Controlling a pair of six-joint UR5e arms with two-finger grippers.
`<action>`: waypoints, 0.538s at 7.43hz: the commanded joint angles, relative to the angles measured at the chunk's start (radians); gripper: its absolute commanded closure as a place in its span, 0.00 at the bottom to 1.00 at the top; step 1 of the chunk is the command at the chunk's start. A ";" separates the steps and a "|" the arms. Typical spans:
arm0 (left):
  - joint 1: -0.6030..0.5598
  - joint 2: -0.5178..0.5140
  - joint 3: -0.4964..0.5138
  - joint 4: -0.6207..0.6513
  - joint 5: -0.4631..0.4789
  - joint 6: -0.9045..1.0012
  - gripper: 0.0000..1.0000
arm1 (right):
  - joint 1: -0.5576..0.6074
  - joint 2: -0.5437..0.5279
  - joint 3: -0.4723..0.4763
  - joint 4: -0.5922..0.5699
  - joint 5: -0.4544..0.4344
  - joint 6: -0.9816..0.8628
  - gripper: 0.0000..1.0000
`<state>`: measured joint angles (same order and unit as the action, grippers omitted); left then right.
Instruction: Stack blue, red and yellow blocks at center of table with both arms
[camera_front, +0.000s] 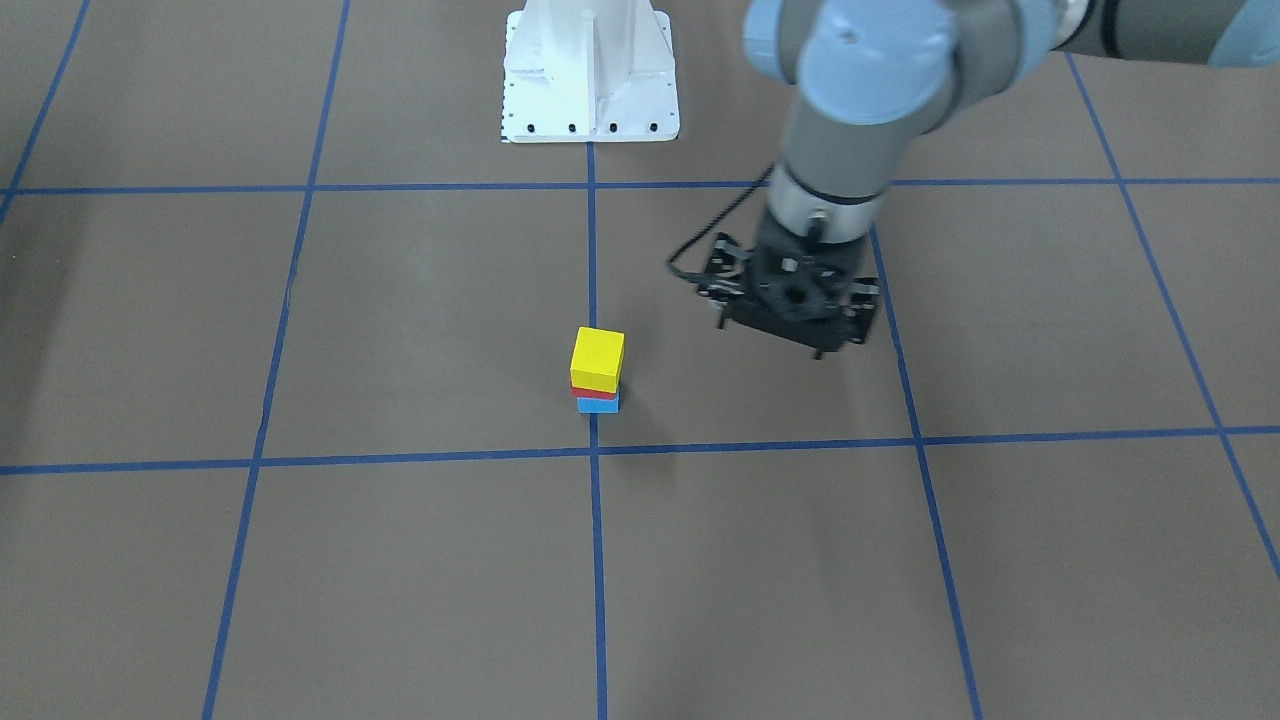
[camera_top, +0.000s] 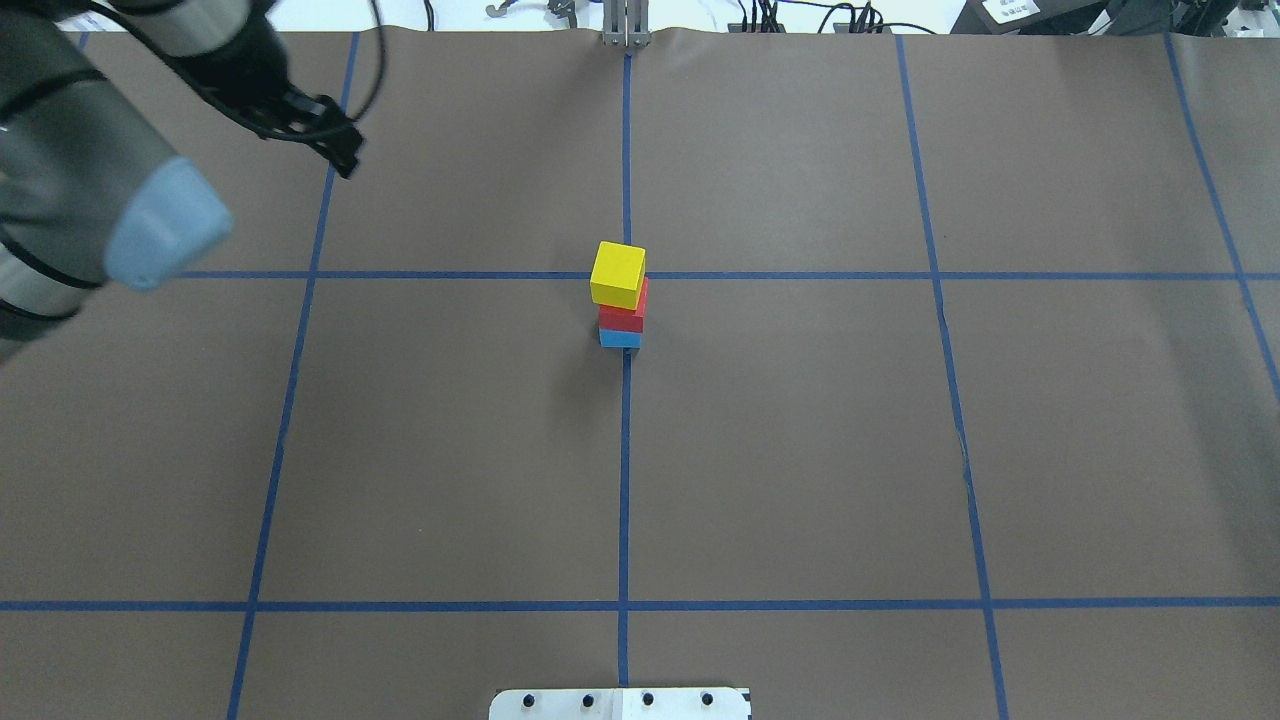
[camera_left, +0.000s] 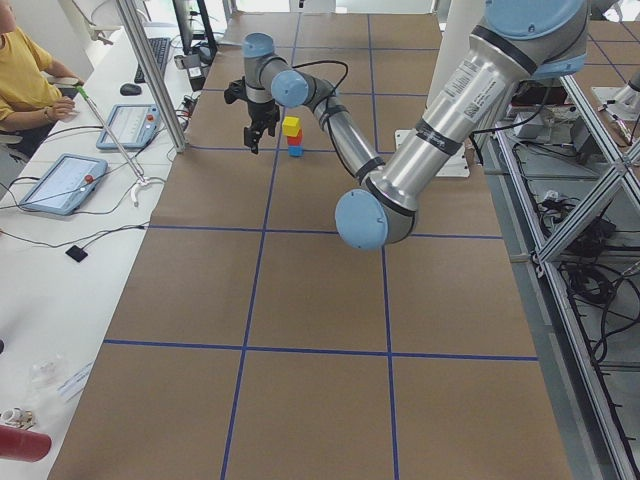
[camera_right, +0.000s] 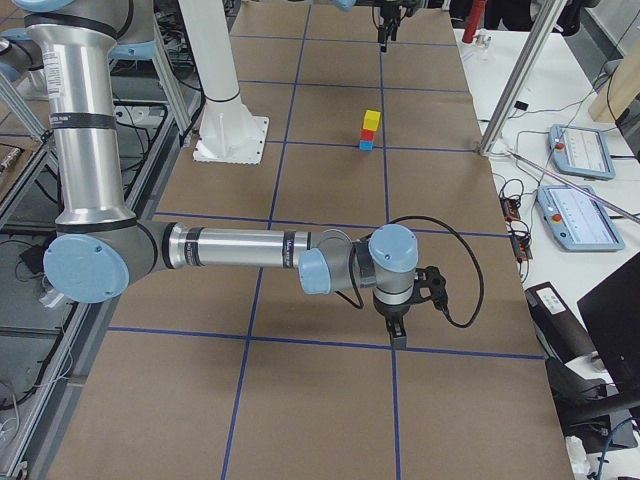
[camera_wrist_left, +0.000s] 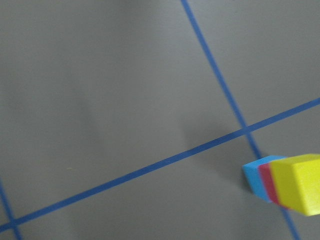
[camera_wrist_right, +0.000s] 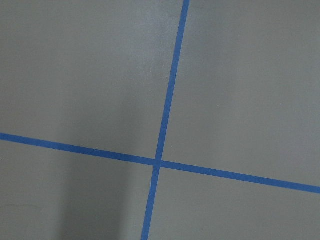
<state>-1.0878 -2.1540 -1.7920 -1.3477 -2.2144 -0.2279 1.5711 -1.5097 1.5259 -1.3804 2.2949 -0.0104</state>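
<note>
- The yellow block (camera_top: 617, 275) sits on the red block (camera_top: 625, 318), which sits on the blue block (camera_top: 620, 338), at the middle of the table (camera_top: 800, 450).
- The left gripper (camera_top: 340, 152) hangs well apart, far-left of the stack; its jaws stand open.
- The right gripper (camera_right: 397, 335) is well right of the stack; its jaw state cannot be told.

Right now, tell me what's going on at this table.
All three blocks are stacked at the center of the table: blue block at the bottom, red block on it, yellow block on top. No claw touches the stack. The left claw hangs off to one side; the right claw is far off near the table's end.
</note>
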 joint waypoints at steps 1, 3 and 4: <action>-0.293 0.159 0.028 0.007 -0.108 0.380 0.00 | 0.006 0.000 0.000 0.000 0.000 0.001 0.00; -0.435 0.330 0.083 -0.013 -0.110 0.616 0.00 | 0.006 0.000 0.000 0.000 0.000 0.001 0.00; -0.467 0.436 0.080 -0.089 -0.082 0.686 0.00 | 0.007 -0.001 -0.001 0.000 0.000 0.000 0.00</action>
<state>-1.4925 -1.8448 -1.7208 -1.3730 -2.3157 0.3444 1.5771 -1.5097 1.5261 -1.3805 2.2948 -0.0095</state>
